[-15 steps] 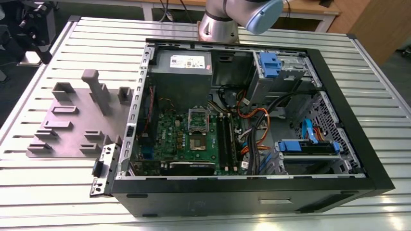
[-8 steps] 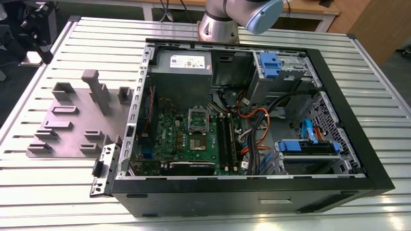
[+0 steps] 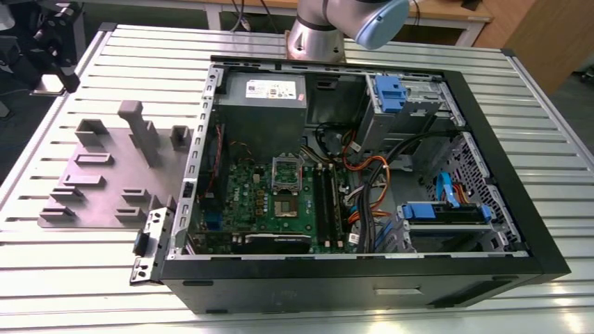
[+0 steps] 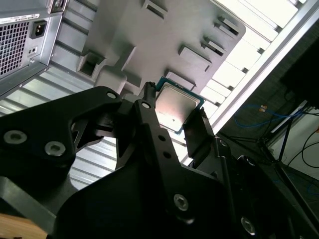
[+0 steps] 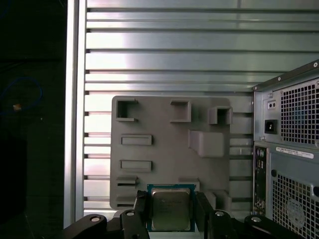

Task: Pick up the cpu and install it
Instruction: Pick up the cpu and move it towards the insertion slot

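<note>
The cpu (image 5: pixel 171 210), a small square chip with a silvery metal top and a green rim, sits between the two black fingers (image 5: pixel 141 208) of my gripper (image 5: pixel 172 200), which is shut on it. In the second wrist view the same cpu (image 4: pixel 177 106) is clamped at two opposite edges by the gripper (image 4: pixel 175 102). It hangs well above the grey holder tray (image 5: pixel 164 149). In the exterior view the green motherboard (image 3: pixel 252 202) lies inside the open computer case (image 3: pixel 519 229), with the hinged socket frame (image 3: pixel 285 168) raised above the socket (image 3: pixel 283 207).
The grey holder tray (image 3: pixel 93 181) with raised blocks lies on the slatted metal table (image 3: pixel 111 292) at the exterior view's left of the case. The arm (image 3: pixel 343 24) stands behind the case. Cables (image 3: pixel 371 188), memory sticks and blue drive bays (image 3: pixel 446 212) crowd the case.
</note>
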You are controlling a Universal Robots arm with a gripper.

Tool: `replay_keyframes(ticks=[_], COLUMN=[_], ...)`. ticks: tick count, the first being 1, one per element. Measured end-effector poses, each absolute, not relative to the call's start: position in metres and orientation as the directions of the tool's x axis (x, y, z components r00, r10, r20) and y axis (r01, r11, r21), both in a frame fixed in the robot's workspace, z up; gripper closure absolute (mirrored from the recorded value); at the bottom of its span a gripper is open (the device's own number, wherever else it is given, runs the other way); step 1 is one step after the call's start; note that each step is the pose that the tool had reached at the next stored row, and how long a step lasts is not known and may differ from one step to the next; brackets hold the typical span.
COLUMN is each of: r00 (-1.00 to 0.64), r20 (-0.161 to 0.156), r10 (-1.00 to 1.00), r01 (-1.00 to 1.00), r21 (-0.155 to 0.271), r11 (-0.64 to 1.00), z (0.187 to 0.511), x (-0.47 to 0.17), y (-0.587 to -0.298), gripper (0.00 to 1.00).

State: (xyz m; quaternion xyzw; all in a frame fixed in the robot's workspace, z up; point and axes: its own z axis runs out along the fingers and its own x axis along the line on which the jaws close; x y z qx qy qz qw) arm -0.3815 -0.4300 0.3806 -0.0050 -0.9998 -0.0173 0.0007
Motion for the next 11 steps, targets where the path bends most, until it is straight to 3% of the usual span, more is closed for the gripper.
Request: replay_keyframes(ticks=[11], r00=[-1.0], r20=[0.002], r10=[0.01], r01=[0.01], r21=[0.034], r11=[0.999], z=[0.3806], x=[-0.3791], y=[-0.43], gripper=[0.53])
